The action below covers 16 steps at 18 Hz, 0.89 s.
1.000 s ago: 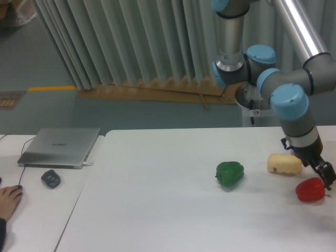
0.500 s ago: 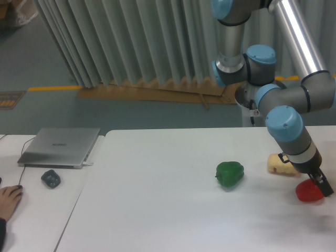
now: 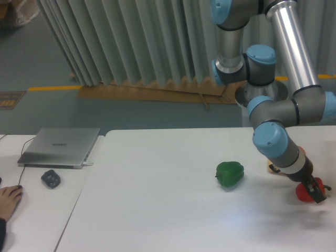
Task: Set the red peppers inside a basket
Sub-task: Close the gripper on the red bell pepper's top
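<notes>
The red pepper [image 3: 303,193] lies on the white table [image 3: 168,210] near its right edge. It is glossy red and partly covered by my gripper [image 3: 315,192], whose dark fingers sit down over the pepper's right half. Red shows on both sides of the fingers. I cannot tell whether the jaws press on the pepper or just straddle it. No basket is in view.
A green bell pepper [image 3: 230,174] lies left of the arm. A beige object [image 3: 271,168] is mostly hidden behind the arm's wrist. On the left table are a grey laptop [image 3: 59,147], a dark mouse [image 3: 51,179] and a person's hand [image 3: 9,198].
The arm's forearm and wrist have swung left and down, now covering most of the beige object. The gripper moved from the pepper's right edge to over it. The pepper barely shifted.
</notes>
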### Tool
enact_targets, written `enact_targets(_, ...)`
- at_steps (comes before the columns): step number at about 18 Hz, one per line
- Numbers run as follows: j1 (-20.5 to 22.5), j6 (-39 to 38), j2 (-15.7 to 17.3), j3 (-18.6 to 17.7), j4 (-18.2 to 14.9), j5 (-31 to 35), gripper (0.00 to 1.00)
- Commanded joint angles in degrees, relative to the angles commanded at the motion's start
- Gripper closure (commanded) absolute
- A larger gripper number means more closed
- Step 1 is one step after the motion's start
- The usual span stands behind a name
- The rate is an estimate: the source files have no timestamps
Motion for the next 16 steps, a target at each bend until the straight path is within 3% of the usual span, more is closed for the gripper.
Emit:
enact_targets(3, 0.0, 0.0, -0.5, 0.4, 0.1, 0.7, 0.0)
enact_targets(6, 0.3, 0.3, -0.5, 0.8, 0.2, 0.6, 0.45)
enact_targets(8, 0.4, 0.5, -0.2, 1.0, 0.2, 0.6, 0.6)
enact_targets(10, 0.7, 0.8, 0.4, 1.2, 0.8, 0.3, 0.63)
enact_targets(16, 2.2, 0.4, 8.5, 0.7, 0.3, -9.5, 0.63)
